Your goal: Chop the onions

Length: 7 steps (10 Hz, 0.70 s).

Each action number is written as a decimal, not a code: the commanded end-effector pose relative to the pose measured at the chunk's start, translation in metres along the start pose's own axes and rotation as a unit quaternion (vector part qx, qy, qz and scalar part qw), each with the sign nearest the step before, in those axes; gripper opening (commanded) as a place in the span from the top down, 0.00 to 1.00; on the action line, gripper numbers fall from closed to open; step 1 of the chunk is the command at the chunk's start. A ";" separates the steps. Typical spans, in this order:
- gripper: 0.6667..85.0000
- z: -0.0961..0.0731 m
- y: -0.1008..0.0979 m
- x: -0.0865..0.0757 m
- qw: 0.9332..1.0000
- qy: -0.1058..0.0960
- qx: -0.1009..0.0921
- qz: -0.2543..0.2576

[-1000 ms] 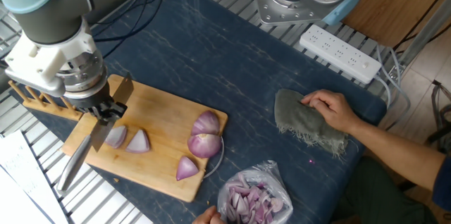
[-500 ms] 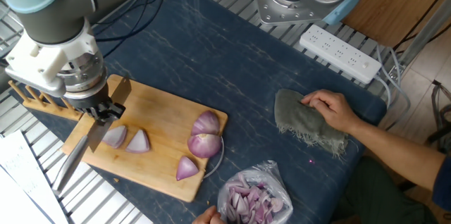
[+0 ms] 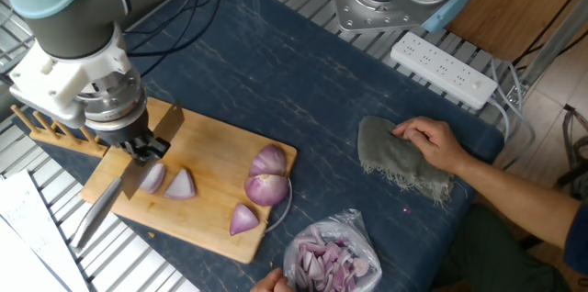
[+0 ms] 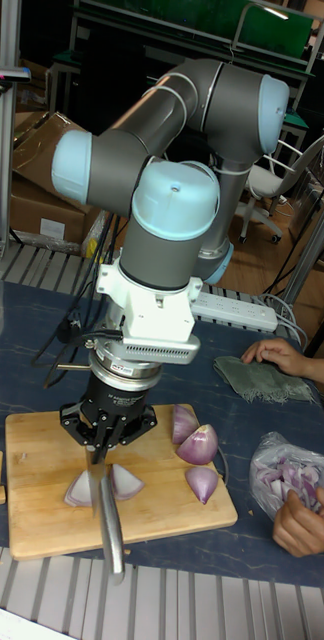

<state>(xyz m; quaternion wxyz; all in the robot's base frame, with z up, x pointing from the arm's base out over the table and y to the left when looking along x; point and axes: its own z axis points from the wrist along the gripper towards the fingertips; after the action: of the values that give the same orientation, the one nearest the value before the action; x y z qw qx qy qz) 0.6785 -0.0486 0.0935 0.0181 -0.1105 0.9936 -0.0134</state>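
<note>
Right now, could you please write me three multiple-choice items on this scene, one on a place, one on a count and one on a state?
1. Where do the onions lie?
A. on the cutting board
B. on the cloth
C. on the power strip

2. How many onion pieces are on the board?
A. two
B. five
C. eight

3. What is the end effector doing?
A. hanging open
B. gripping the knife
C. gripping the bag

Answers: 1 A, all rest on wood. 2 B, two by the blade, three farther along. 3 B, fingers clamp the blade.

A blue-clothed table (image 3: 276,81) carries a cutting board (image 3: 216,205), power strip (image 3: 446,70), grey rag (image 3: 400,159) and plastic bag (image 3: 331,260)
</note>
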 end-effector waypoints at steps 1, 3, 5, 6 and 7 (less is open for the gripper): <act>1.00 -0.001 0.006 0.001 0.999 -0.001 -0.020 -0.032; 1.00 0.000 0.008 0.002 0.999 0.001 -0.024 -0.048; 1.00 0.000 0.010 0.004 0.998 0.004 -0.022 -0.056; 1.00 -0.001 0.013 0.006 0.999 0.007 -0.019 -0.051; 1.00 -0.001 0.012 0.008 0.999 0.009 -0.011 -0.047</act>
<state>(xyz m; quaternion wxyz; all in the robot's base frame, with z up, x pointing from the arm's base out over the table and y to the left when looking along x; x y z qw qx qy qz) 0.6712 -0.0421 0.0926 0.0086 -0.1576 0.9875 -0.0033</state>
